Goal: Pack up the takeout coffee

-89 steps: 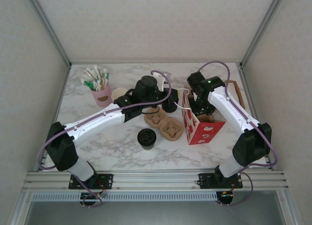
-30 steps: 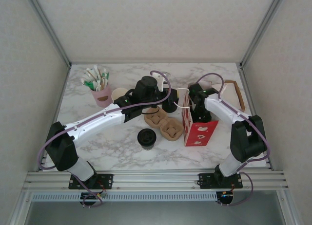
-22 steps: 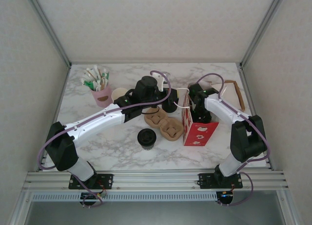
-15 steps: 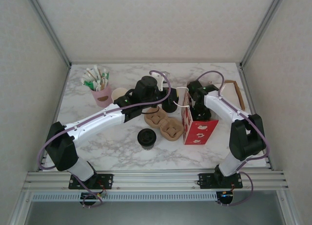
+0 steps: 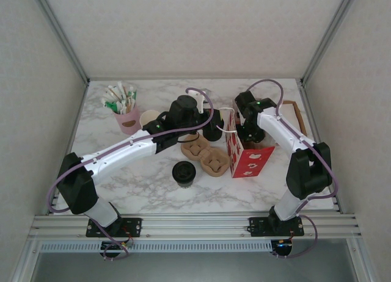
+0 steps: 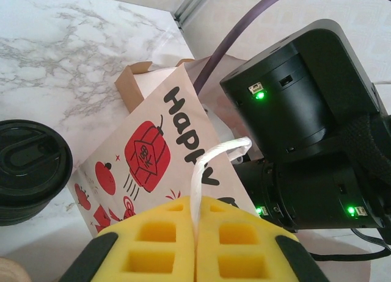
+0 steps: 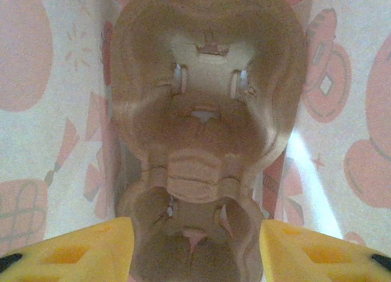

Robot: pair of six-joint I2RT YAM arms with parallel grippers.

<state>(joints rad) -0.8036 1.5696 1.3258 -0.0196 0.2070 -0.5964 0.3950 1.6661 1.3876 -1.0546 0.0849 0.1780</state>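
The takeout coffee (image 5: 184, 173), a small cup under a round black lid, stands alone on the marble in front of the arms. A red-and-white paper bag (image 5: 247, 159) stands upright to its right. My left gripper (image 6: 197, 216) is shut on the bag's white string handle (image 6: 211, 160), holding it up at the bag's left side (image 5: 215, 118). My right gripper (image 5: 249, 134) reaches down into the bag's mouth. Its yellow pads (image 7: 91, 248) stand open on either side of a brown pulp cup carrier (image 7: 204, 129) lying at the bag's bottom.
One more pulp carrier lies between the coffee and the bag. A squat black stack of lids (image 6: 27, 169) sits just left of the bag. A stack of cream cups (image 5: 148, 118) and a pink holder of sticks (image 5: 126, 114) stand far left.
The right gripper's jaws have widened inside the bag and its wrist has lifted back a little. The bag has shifted slightly. The left arm has held still.
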